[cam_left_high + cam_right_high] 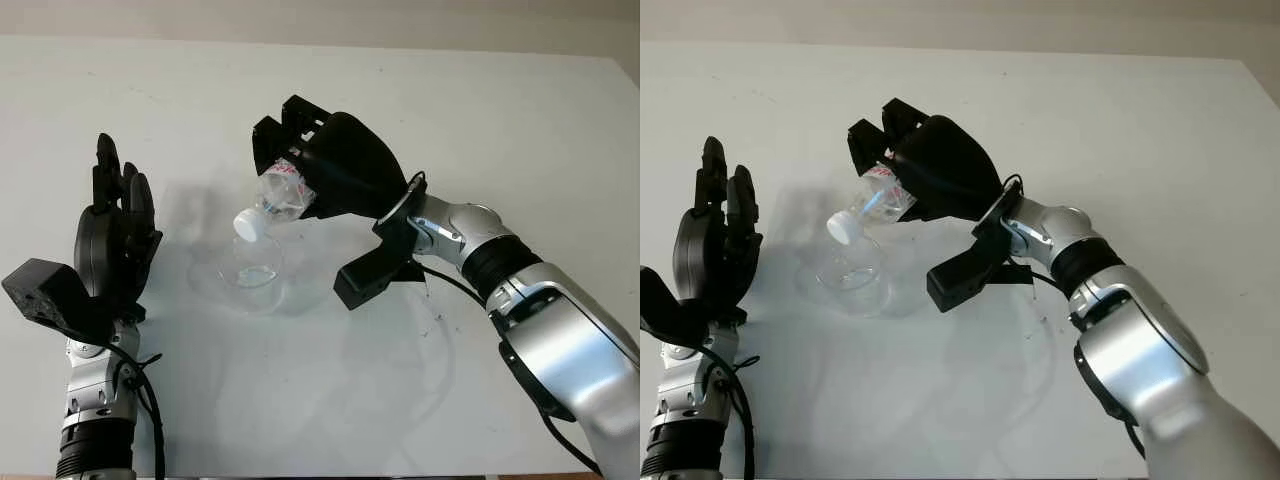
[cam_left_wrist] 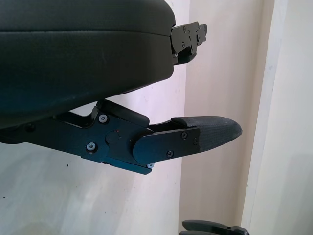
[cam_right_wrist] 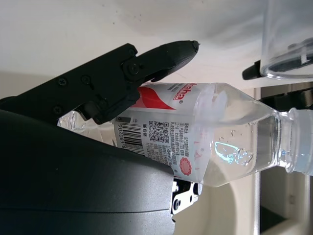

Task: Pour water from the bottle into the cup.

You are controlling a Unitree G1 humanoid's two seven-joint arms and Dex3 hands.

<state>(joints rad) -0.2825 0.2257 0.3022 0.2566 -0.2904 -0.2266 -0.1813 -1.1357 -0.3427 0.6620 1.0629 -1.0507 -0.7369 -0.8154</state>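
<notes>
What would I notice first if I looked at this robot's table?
Probably the right robot hand near the middle of the white table, tipping a water bottle with its white cap over a clear cup. The left robot hand is open beside the cup, holding nothing.

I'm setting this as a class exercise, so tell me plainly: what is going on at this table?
The right hand holds a plastic water bottle tipped over, its white cap still on and pointing down at a clear cup standing on the white table. No water sits in the cup. The left hand is open, raised beside the cup, holding nothing.
</notes>
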